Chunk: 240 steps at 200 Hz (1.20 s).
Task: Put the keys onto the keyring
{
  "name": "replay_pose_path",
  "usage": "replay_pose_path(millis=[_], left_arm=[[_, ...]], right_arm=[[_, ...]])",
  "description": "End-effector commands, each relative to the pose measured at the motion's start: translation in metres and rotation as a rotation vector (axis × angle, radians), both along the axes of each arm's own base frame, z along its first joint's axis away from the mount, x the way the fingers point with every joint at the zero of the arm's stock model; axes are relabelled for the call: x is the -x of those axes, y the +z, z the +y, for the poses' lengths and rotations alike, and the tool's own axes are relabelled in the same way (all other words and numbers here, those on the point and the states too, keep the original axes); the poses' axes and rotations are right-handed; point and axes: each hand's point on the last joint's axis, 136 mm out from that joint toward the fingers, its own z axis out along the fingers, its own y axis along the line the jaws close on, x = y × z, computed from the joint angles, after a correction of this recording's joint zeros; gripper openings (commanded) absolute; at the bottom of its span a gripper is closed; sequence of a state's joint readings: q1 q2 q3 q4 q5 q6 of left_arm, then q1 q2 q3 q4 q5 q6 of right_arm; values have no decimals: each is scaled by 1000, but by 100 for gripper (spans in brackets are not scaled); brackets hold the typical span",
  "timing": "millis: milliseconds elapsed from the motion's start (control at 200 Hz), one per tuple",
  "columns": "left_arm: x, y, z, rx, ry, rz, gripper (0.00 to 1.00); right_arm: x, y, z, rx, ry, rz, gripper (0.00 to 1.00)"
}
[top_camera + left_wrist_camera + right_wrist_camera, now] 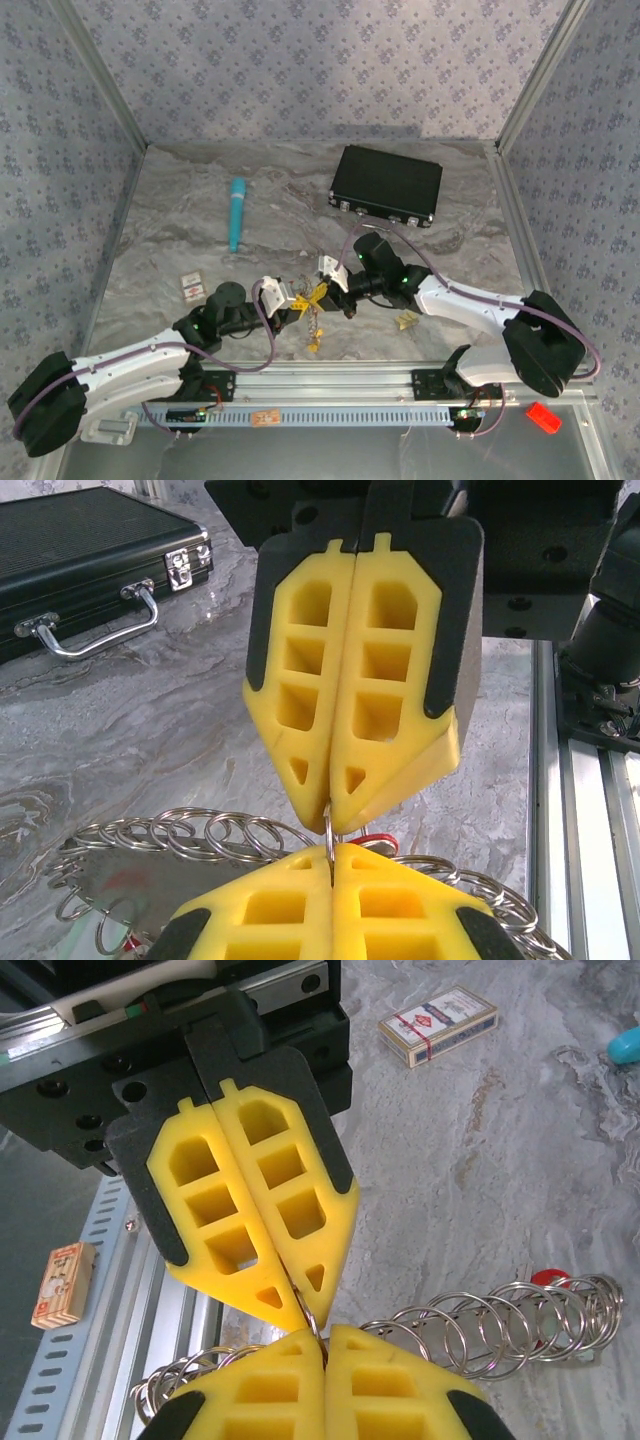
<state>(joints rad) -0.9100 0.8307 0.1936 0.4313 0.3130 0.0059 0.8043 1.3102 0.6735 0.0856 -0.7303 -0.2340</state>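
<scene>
The two claws meet tip to tip near the middle of the grey marbled table [180, 230], a little beyond the near metal rail [330, 378]. The left gripper [296, 298] has its yellow honeycomb fingers [270, 910] pressed together. The right gripper [336, 284], reaching in from the right, is pressed together too. Both pinch the same short piece of the thin silvery wire keyring [329, 830], which runs straight from one pair of tips to the other.

A row of small silvery split rings [500, 1320] curls away to either side of the fingertips (whether they lie on the table or hang clear, I cannot tell). A red plastic tag [548, 1278] peeks out among them. In the top view the small metal keys [315, 322], with yellow tags, bunch just on the near side of the meeting point. Another yellow tag [405, 320] lies on the table to their right, beside the right arm.

A flat black hard case [387, 185] with metal latches sits at the back, just right of centre. A teal pen-like tube [237, 213] lies to its left. A small boxed deck of cards [191, 287] lies left of the left gripper.
</scene>
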Motion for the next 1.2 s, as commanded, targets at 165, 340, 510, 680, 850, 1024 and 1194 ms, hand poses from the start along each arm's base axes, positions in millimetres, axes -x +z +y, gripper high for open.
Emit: replay_pose_path(millis=[165, 340, 510, 680, 850, 1024, 1194], left_arm=[[-6, 18, 2, 21, 37, -27, 18], [-4, 16, 1, -1, 26, -16, 18], [-3, 19, -3, 3, 4, -13, 19], [-1, 19, -6, 4, -20, -8, 20], [2, 18, -9, 0, -43, -2, 12], [5, 18, -8, 2, -57, -10, 0], [6, 20, -9, 30, -65, -28, 0]], right_arm=[[3, 11, -4, 60, 49, -52, 0], [8, 8, -9, 162, 92, -87, 0], [10, 8, -6, 207, 125, -114, 0], [10, 12, 1, 210, 146, -137, 0], [14, 16, 7, 193, 167, -135, 0], [4, 23, 0, 133, 89, -120, 22], [1, 16, -9, 94, 29, -57, 33]])
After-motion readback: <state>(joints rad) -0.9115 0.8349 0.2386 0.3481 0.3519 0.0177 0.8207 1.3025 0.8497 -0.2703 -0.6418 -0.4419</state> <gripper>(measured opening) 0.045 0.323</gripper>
